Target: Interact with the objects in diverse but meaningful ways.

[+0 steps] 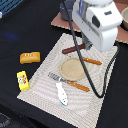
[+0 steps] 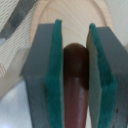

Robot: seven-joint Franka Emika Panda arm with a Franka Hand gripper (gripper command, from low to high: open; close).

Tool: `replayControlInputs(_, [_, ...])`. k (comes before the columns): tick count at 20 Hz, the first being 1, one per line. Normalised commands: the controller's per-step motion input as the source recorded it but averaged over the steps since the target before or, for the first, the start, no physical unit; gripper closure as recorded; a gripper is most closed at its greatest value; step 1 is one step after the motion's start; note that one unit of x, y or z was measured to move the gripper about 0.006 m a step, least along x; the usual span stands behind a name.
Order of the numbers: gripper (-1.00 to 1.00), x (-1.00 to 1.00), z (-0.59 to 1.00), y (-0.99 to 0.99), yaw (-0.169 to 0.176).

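Wrist view: tool (image 2: 75, 80) straddles dark brown sausage (image 2: 75, 95)

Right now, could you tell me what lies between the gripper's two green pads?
The dark brown sausage lies between the gripper pads, seen in the wrist view.

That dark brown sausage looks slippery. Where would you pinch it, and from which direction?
Pinch the sausage across its narrow width, near one rounded end, coming straight down from above. It is a long, thin rod, so its two long sides offer parallel faces. The wrist view shows just that: the gripper straddles it, one green pad on each side.
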Motion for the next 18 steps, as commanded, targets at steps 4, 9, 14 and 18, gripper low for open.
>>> replayControlInputs(4, [1.0,0.1,-0.47,-0.14,-0.012])
replayControlInputs(9, [1.0,0.22,-0.35,-0.16,-0.024])
replayControlInputs(14, [1.0,0.13,-0.35,-0.01,-0.015])
replayControlInputs(18, [1.0,0.04,-0.35,0.03,0.0])
